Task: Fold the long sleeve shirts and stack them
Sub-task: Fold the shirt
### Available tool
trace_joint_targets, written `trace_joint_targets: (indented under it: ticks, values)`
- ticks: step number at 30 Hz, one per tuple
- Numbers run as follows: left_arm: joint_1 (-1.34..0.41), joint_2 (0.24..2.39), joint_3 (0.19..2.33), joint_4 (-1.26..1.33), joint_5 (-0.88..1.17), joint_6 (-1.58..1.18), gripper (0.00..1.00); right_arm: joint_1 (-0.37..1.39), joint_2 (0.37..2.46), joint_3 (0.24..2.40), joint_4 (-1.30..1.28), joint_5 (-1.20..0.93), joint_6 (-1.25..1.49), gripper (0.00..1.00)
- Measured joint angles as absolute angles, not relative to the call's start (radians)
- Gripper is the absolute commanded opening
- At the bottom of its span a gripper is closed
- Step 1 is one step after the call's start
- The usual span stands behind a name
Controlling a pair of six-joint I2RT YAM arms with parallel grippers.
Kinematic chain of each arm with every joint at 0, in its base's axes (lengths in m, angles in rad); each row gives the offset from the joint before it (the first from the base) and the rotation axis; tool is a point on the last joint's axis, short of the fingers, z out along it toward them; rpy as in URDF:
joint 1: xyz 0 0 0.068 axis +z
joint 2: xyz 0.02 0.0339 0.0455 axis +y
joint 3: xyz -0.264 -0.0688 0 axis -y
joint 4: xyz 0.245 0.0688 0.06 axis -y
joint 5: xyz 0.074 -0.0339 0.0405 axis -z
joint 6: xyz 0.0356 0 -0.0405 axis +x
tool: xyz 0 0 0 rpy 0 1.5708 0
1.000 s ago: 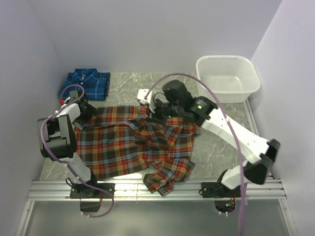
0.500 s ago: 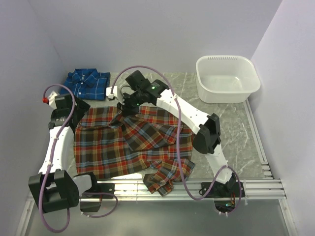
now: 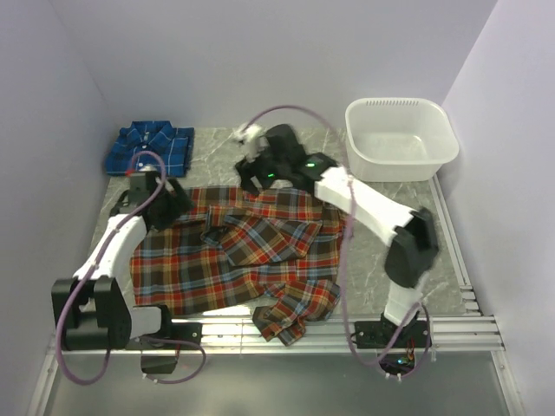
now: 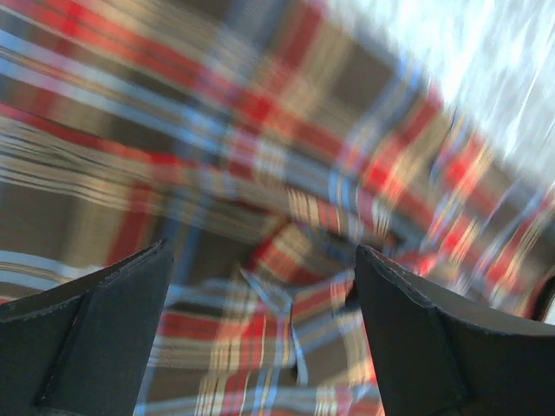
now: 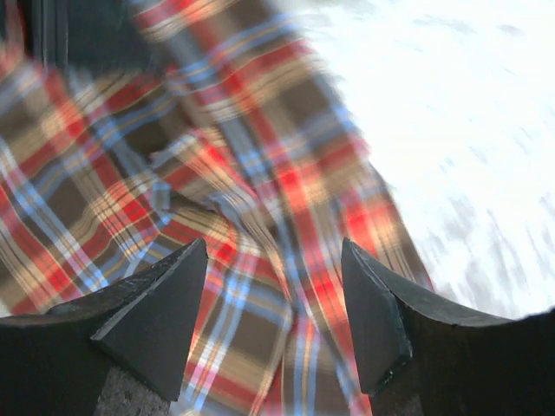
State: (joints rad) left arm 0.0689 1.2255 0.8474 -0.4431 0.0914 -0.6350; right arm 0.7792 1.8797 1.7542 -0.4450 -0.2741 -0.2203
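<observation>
The red-orange plaid shirt [image 3: 260, 260] lies spread over the middle of the table, with part of it folded across its chest and a sleeve bunched at the front edge [image 3: 290, 316]. The blue plaid shirt [image 3: 149, 149] sits folded at the back left. My left gripper [image 3: 178, 208] hovers over the red shirt's back left corner, open [image 4: 262, 251], with only blurred plaid cloth beneath it. My right gripper [image 3: 251, 178] hangs over the shirt's back edge, open [image 5: 274, 251], with nothing between its fingers.
A white plastic tub [image 3: 438, 152] stands at the back right. Bare marbled table [image 3: 390, 208] shows to the right of the red shirt and between the two shirts. Metal rails [image 3: 468, 329] run along the front edge.
The right gripper carried a fold of the red shirt to the left, opened and let it go, then drew back to the right. The left arm swung its gripper over the shirt's back left corner.
</observation>
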Motion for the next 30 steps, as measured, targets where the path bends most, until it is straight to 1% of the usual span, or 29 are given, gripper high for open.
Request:
trace_joint_targets:
  ticks: [7, 10, 13, 18, 22, 28, 30]
  values:
    - [-0.102, 1.329, 0.847, -0.496, 0.140, -0.572, 0.90, 0.644, 1.487, 1.319, -0.274, -0.130, 0.100, 0.70]
    - [-0.147, 1.330, 0.847, -0.500, 0.139, -0.540, 0.90, 0.630, 1.375, 1.110, -0.209, -0.115, 0.195, 0.70]
    - [-0.190, 1.322, 0.844, -0.496, 0.127, -0.516, 0.90, 0.621, 1.310, 0.924, -0.175, -0.113, 0.266, 0.70]
    - [-0.218, 1.226, 0.802, -0.472, 0.112, -0.495, 0.87, 0.611, 1.227, 0.770, -0.130, -0.112, 0.309, 0.69]
    - [-0.224, 1.185, 0.799, -0.450, 0.109, -0.462, 0.85, 0.596, 1.174, 0.705, -0.067, -0.112, 0.337, 0.69]
    - [-0.290, 1.147, 0.792, -0.411, 0.111, -0.391, 0.92, 0.561, 1.124, 0.635, 0.016, -0.114, 0.371, 0.69]
    - [-0.315, 1.127, 0.791, -0.400, 0.108, -0.373, 0.92, 0.551, 1.104, 0.620, 0.032, -0.117, 0.375, 0.69]
